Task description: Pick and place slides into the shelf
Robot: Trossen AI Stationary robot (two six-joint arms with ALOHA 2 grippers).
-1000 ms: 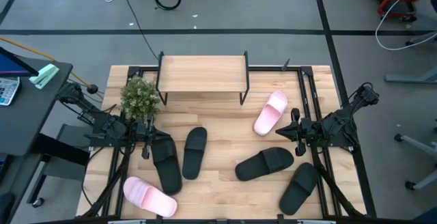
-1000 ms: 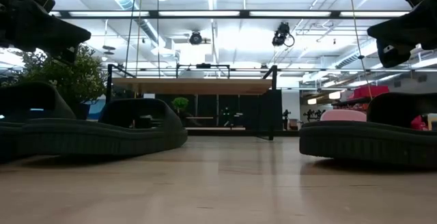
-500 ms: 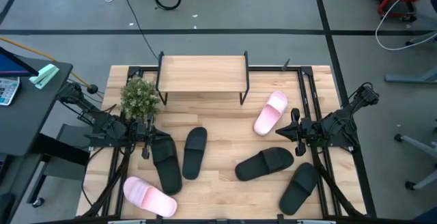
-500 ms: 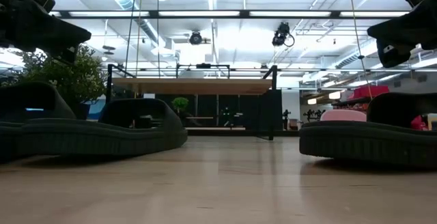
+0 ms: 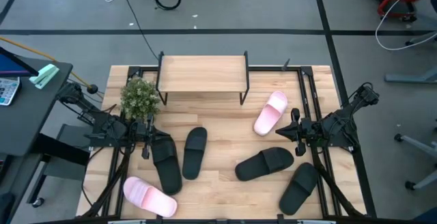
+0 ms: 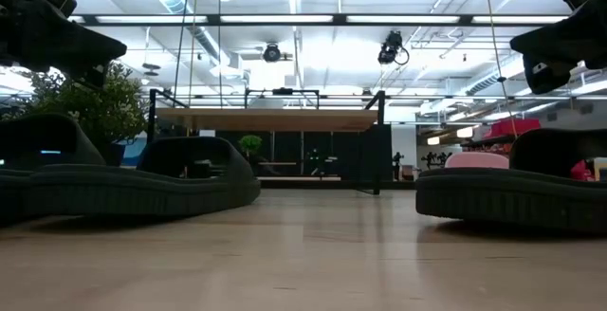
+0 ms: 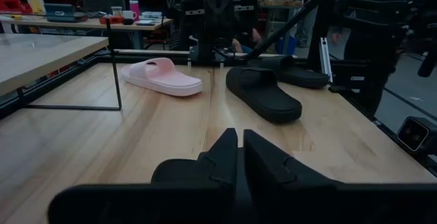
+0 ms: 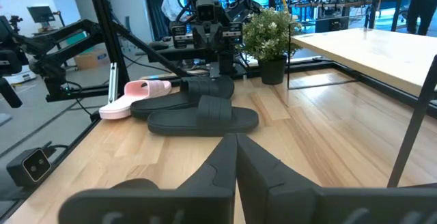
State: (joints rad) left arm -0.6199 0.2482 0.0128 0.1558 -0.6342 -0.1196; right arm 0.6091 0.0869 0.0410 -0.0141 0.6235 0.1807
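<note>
Six slides (image 5: 273, 161) lie scattered on the surface (image 5: 225, 121) before the bare shelf (image 5: 202, 72), while left gripper (image 5: 145, 137) and right gripper (image 5: 287, 132) hover closed, holding nothing.

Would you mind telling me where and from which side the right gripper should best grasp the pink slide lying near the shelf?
Probably across the wide strap of the pink slide, coming from above. It lies flat, sole down, so the arched strap is its only raised part. The right gripper sits just beside it, fingers shut, with the shelf close by.
</note>
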